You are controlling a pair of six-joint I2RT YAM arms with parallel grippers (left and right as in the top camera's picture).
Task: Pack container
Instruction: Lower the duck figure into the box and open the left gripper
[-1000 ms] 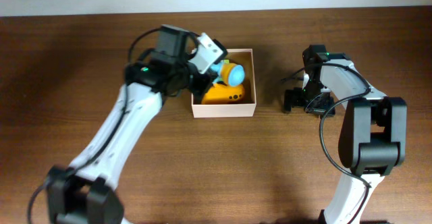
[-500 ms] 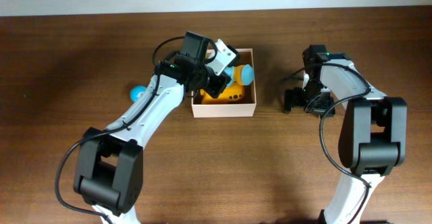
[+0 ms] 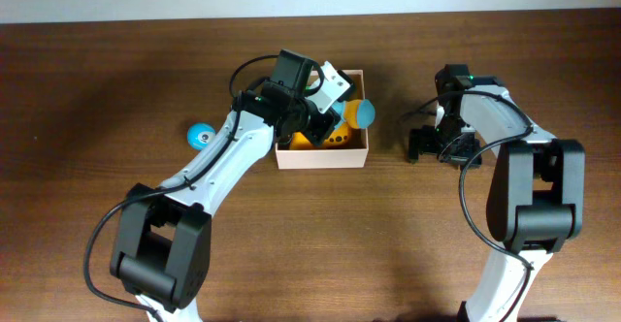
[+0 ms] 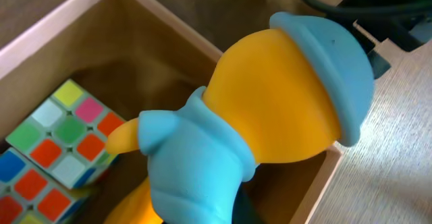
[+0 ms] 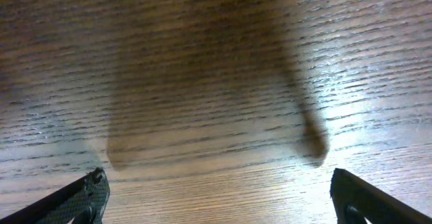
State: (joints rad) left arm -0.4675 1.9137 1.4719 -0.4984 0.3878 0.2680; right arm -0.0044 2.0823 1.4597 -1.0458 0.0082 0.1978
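The container is a square white-walled box with a tan inside, at the table's back middle. My left gripper is over it, shut on a yellow toy figure with a blue cap and blue body. In the left wrist view the toy figure fills the frame and hides my fingertips, leaning over the container's right wall. A colour cube and an orange toy lie inside. My right gripper is open and empty on the table, right of the container.
A small blue ball lies on the wooden table left of the container. In the right wrist view the right gripper is over bare wood, with black fingertips wide apart. The table's far edge runs along the top.
My left gripper has moved right over the container, carrying the toy figure toward its right wall. The arm's shift uncovered the blue ball. The right arm has not moved.
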